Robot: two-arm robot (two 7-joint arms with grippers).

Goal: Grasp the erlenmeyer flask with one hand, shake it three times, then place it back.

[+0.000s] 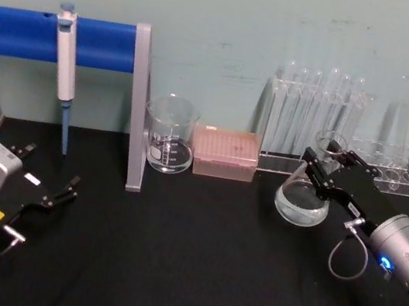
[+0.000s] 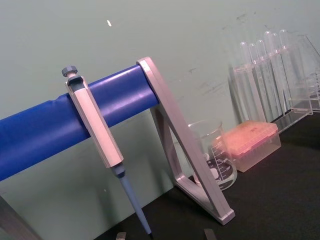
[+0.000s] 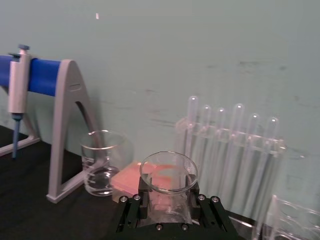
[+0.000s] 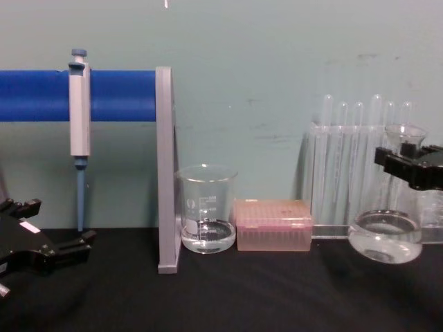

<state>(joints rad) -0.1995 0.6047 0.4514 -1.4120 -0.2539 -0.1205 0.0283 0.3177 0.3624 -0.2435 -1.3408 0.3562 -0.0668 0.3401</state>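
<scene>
Near the counter's [image 1: 193, 269] back right corner, the black 2-fingered right gripper [image 1: 324, 170] [image 3: 167, 206] [image 4: 410, 166] reaches in from the right edge, its boxy body slanting down toward the grey wrist. Its fingers pinch the narrow neck of the clear glass conical erlenmeyer flask [image 1: 302, 205] [image 3: 168, 174] [image 4: 385, 238], just under the flared rim. The flask is tilted, rim leaning toward the right edge, with a little clear liquid pooled in the wide base. Whether the base touches the counter I cannot tell.

At the front left corner the left gripper [image 1: 51, 170] [image 4: 59, 223], black with a white label, rests low, aimed at the back edge, with its 2 fingers spread wide around nothing.

Along the back edge stand a blue horizontal bar on grey metal legs [image 1: 20, 32], a white-and-blue pipette [image 1: 66, 59] hanging from it, a cylindrical glass beaker [image 1: 168, 145], a pink translucent tip box [image 1: 225, 153] and a clear rack of thin test tubes [image 1: 313, 112].

In the head view, the fingers cover most of the flask's neck. In the chest view, the right gripper's body is cut off by the picture's edge. Both arms run out of the head view at its lower corners. The test tubes blur into the flask behind it, and the flask's white marks are too faint to read.
</scene>
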